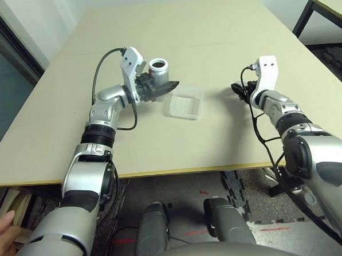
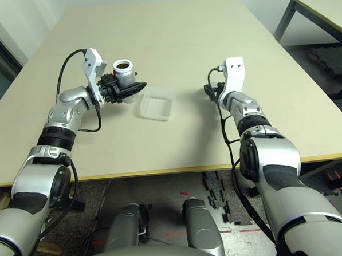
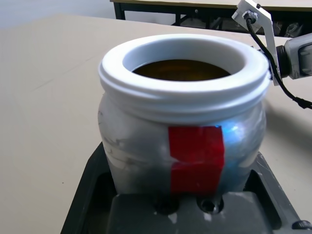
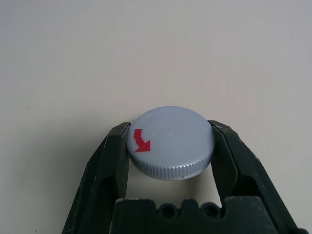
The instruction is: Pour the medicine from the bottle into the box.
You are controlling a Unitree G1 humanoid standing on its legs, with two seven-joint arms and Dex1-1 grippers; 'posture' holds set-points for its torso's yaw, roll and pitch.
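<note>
From the head views, the left hand [image 1: 157, 88] gripped the uncapped bottle [image 1: 158, 69] upright, just beside the clear box [image 1: 184, 102] on the surface [image 1: 212, 34]. The left wrist view showed its fingers clamped on the bottle's body, with something brown inside. In the right wrist view, the right hand [image 4: 170, 146] pinched the grey cap [image 4: 171, 141].

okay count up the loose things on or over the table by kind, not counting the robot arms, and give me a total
Bottle, open, upright in the left gripper: 1
Grey cap, between the right gripper's fingers: 1
Clear box on the table: 1
Total: 3
</note>
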